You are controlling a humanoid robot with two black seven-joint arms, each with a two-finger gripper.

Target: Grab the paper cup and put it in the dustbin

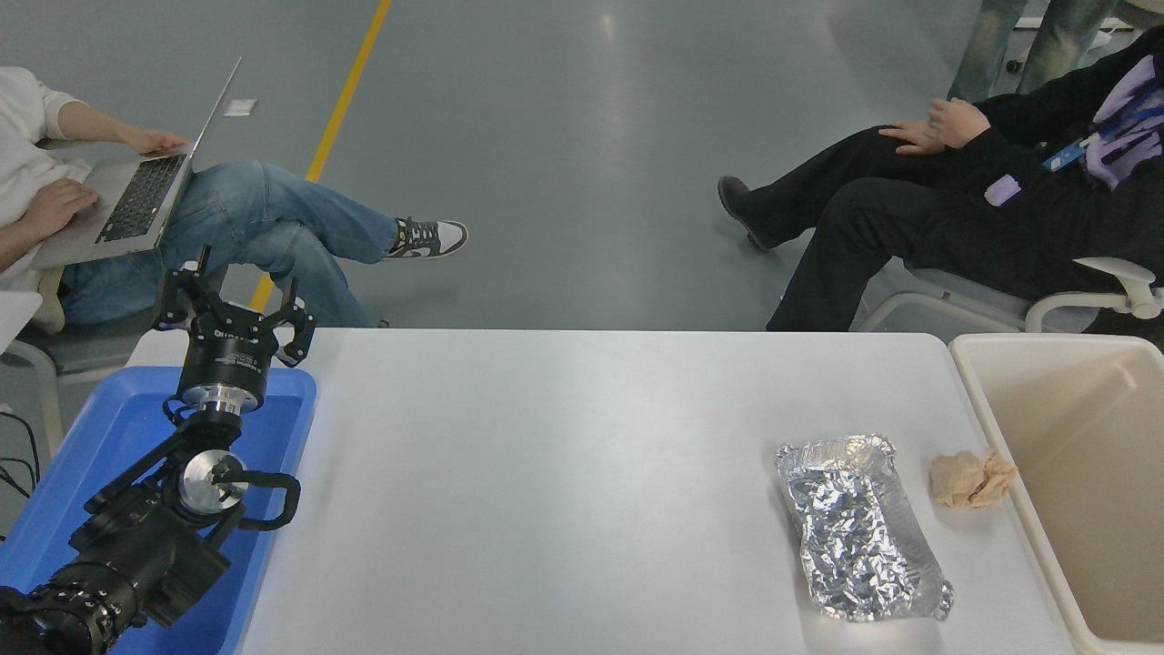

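One gripper is in view: the left gripper point(233, 305), parked at the lower left above the blue tray point(109, 437), its fingers spread and pinching nothing. White lettering on its black body is too small to read. The right arm is outside the view. No paper cup can be seen on the white table point(546, 491) or in the visible part of the dustbin point(991, 437), so its position and axis cannot be stated. The dustbin, a beige rectangular tub, stands at the table's right edge with its long axis running away from the camera. A crumpled foil container point(859, 528) lies near it, and a crumpled tan paper ball point(971, 479) lies between the two, just beside the dustbin's rim. At the far left sits a person with a laptop point(136, 186); at the far right, a person in black point(982, 209).
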